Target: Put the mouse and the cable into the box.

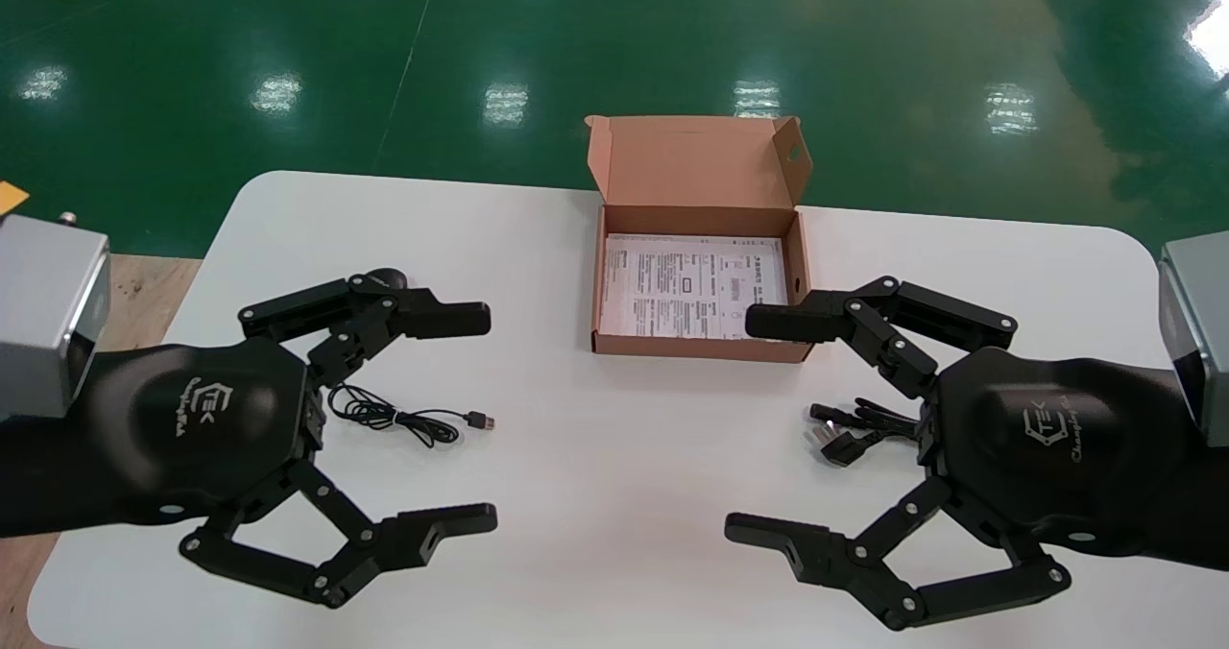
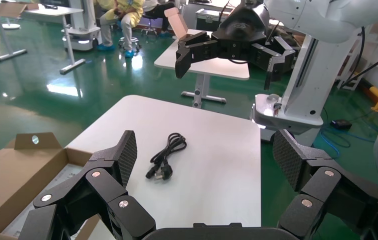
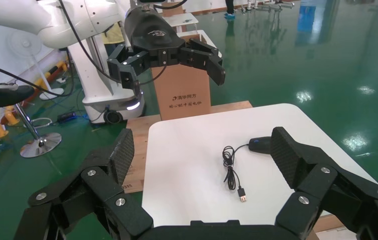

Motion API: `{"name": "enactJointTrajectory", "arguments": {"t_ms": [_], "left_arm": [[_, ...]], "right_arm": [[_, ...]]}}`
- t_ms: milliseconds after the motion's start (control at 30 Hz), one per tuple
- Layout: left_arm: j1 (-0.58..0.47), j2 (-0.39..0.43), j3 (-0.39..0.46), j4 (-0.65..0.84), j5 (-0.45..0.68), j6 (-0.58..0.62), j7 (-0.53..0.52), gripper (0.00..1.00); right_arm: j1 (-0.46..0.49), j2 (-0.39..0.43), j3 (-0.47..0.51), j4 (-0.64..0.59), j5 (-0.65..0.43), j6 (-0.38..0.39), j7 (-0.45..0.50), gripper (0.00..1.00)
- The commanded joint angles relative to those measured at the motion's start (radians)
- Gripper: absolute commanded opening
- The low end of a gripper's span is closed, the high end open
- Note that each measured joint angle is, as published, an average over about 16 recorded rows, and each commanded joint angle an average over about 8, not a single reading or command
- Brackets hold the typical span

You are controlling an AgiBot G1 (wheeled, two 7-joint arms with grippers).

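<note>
An open brown cardboard box (image 1: 691, 346) stands at the table's far middle, a printed leaflet (image 1: 691, 284) lying flat inside. The black mouse (image 1: 389, 276) peeks out behind my left gripper's upper finger; its thin wire with the USB plug (image 1: 408, 417) trails toward the centre. A bundled black power cable (image 1: 855, 430) lies on the right, partly under my right gripper. My left gripper (image 1: 485, 419) and right gripper (image 1: 744, 425) hover above the table, both open and empty. The right wrist view shows the mouse (image 3: 260, 145) and wire (image 3: 231, 170); the left wrist view shows the power cable (image 2: 166, 155).
The white table (image 1: 595, 476) has rounded corners and green floor beyond its far edge. A wooden platform and a tall brown carton (image 3: 182, 95) stand off the table's left side. Bare tabletop lies between the two grippers in front of the box.
</note>
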Motion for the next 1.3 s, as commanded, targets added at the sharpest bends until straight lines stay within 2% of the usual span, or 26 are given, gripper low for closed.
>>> {"name": "enactJointTrajectory", "arguments": {"t_ms": [33,633,767,900,1000,1133,1300], "left_arm": [[0.0,0.0,0.0,0.0,0.0,0.0,0.0,1.0],[0.0,0.0,0.0,-0.001,0.001,0.001,0.0,1.0],[-0.021,0.003,0.018,-0.008,0.033,0.022,0.004,1.0],[-0.112,0.024,0.087,-0.001,0.142,0.066,0.021,1.0],[-0.21,0.053,0.158,0.045,0.255,0.085,0.052,1.0],[-0.321,0.102,0.243,0.17,0.402,0.08,0.127,1.0],[-0.438,0.18,0.345,0.383,0.588,0.073,0.271,1.0]], "right_arm": [[0.0,0.0,0.0,0.0,0.0,0.0,0.0,1.0],[0.003,0.0,-0.001,-0.003,-0.003,0.0,-0.001,1.0],[0.003,0.0,-0.002,-0.004,-0.005,-0.001,-0.003,1.0],[0.021,0.012,-0.011,-0.016,-0.05,-0.017,-0.029,1.0],[0.059,0.02,-0.027,-0.069,-0.117,-0.041,-0.078,1.0],[0.137,0.022,-0.07,-0.179,-0.239,-0.072,-0.185,1.0],[0.247,0.004,-0.159,-0.315,-0.436,-0.073,-0.357,1.0]]}}
